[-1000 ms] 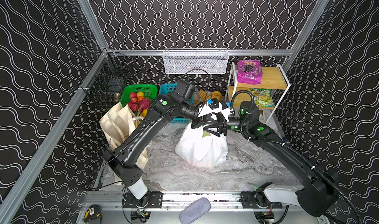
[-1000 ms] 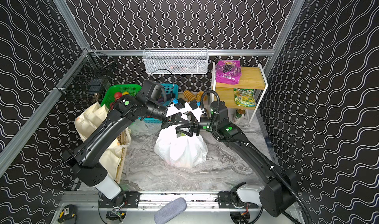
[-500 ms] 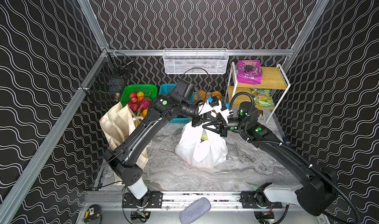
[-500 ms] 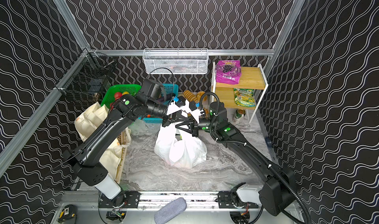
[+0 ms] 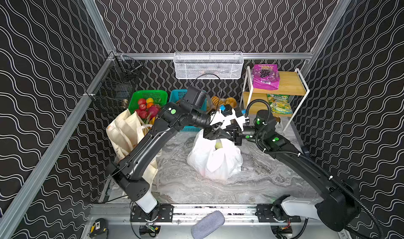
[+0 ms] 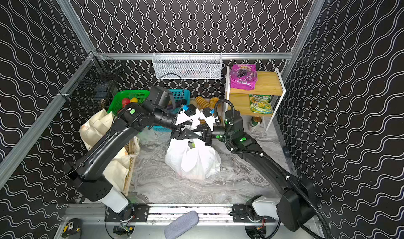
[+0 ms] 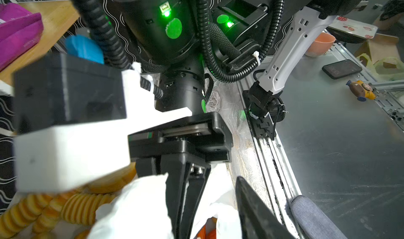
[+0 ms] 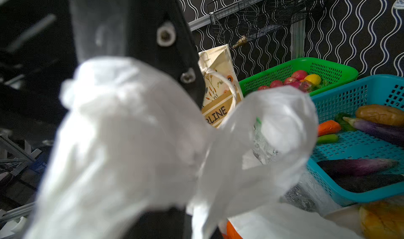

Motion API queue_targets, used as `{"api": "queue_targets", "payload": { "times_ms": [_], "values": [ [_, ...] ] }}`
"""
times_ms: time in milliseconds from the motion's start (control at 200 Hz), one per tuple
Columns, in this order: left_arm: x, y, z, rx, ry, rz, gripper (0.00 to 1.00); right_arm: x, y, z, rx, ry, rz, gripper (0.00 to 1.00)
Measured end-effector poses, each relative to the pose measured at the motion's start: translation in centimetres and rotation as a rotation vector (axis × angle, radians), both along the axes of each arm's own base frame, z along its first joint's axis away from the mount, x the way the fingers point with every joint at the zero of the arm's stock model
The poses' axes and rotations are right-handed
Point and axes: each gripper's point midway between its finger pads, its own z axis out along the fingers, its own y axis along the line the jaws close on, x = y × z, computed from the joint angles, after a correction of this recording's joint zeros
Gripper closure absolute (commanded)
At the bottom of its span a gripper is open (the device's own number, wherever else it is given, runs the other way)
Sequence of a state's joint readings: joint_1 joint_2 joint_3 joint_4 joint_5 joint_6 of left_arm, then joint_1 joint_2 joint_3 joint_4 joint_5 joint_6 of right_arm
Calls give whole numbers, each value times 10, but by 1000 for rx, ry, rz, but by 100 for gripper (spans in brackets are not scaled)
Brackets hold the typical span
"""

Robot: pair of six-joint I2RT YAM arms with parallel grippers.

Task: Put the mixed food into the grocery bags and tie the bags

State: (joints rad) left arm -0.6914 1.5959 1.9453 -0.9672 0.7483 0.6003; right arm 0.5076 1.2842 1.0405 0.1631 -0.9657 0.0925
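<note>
Inspection recorded a green basket [image 5: 150, 95] holding red and yellow toy fruit [image 5: 143, 107] at the rear left, with a teal basket [image 5: 178, 94] just beside it. Golden toy breads [image 5: 229, 100] lay near a wooden shelf unit [image 5: 290, 85]. A white wire basket [image 5: 208, 66] hung on the back rail and a black wire rack [image 5: 113, 91] on the left rail. A grey padded roll [image 5: 207, 223] and a tape measure [image 5: 97, 227] lay in front of the marble tabletop [image 5: 262, 178].
</note>
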Motion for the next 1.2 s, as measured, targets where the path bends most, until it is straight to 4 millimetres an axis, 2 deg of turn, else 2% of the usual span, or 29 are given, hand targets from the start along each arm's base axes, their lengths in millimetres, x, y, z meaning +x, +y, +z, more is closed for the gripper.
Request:
{"api": "queue_targets", "payload": {
  "times_ms": [35, 85, 165, 365, 500, 611, 691, 806, 991, 1201],
  "values": [
    [-1, 5, 4, -9, -5, 18, 29, 0, -1, 0, 0, -2, -3, 100],
    [-1, 14, 10, -32, -16, 44, 16, 1, -2, 1, 0, -6, -10, 100],
    [3, 29, 18, -70, -16, 91, 4, 3, -4, 2, 2, -15, -19, 100],
    [10, 50, 28, -126, -4, 162, 7, 2, -5, -1, -12, -24, -16, 100],
    [38, 69, 31, -199, 59, 285, 14, -2, -5, -2, -16, -45, 5, 100],
    [58, 61, 30, -235, 165, 293, 18, -6, -5, 0, -18, -62, 29, 100],
    [63, 50, 23, -254, 264, 255, 16, -8, -4, 3, -20, -74, 47, 100],
    [55, 43, 19, -288, 358, 175, 9, -9, -3, 2, -24, -78, 68, 100],
    [35, 41, 26, -343, 377, 46, 8, -11, -2, 4, -24, -82, 98, 100],
    [45, 35, 22, -326, 361, 25, 14, -17, -1, 9, -17, -84, 148, 100]
  ]
}}
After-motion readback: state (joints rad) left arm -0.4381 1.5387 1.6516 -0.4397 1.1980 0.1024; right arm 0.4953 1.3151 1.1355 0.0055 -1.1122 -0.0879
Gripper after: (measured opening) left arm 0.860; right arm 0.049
